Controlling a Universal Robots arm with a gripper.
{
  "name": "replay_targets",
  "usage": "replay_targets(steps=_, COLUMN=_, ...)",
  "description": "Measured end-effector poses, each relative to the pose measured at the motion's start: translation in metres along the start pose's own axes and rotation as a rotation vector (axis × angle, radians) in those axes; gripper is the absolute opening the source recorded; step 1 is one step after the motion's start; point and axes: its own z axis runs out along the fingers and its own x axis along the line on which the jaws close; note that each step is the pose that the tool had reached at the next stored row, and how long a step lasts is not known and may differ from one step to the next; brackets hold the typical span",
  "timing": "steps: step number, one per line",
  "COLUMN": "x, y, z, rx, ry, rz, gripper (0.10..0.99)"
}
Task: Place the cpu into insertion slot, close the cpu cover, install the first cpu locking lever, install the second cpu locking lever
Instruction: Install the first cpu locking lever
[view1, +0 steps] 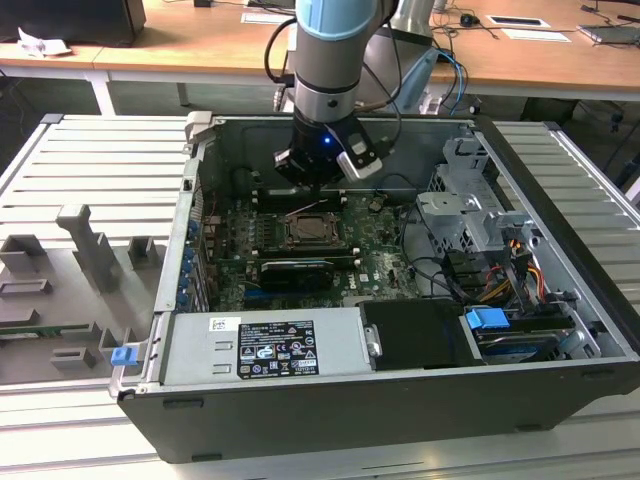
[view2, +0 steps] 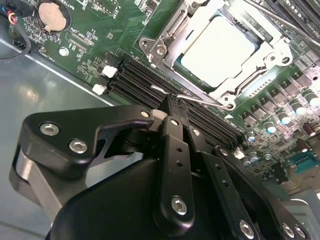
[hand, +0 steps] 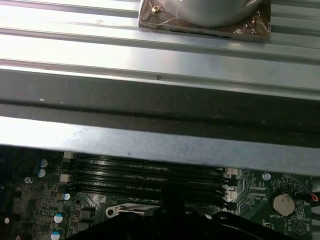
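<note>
The cpu (view2: 224, 50) sits seated in the insertion slot (view2: 167, 37), the cpu cover (view2: 260, 37) lying closed around it; the pincer (view2: 172, 107), fingers drawn together on nothing, hovers just beside a thin locking lever (view2: 192, 98) at the socket's near edge. Judgement: press the lever squarely; avoid the memory slots (view2: 135, 80).

The black two-fingered gripper (view2: 172, 107) is hanging over the long black memory slots (view2: 150, 82), just beside the silver square-windowed cpu cover (view2: 220, 45). Grey steel case walls (view1: 195, 200) are hemming the green motherboard (view1: 375, 245), and tangled coloured cables (view1: 480, 275) are crowding the exterior view's right.
</note>
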Motion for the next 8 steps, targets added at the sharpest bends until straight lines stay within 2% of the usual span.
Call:
replay_targets(steps=4, x=-0.0034, y=-0.0008, z=0.0023, rx=0.000, ry=0.0001, rz=0.000, gripper=0.106)
replay_targets(steps=8, x=-0.0073, y=-0.0024, z=0.0091, rx=0.000, ry=0.0001, rz=0.000, gripper=0.106)
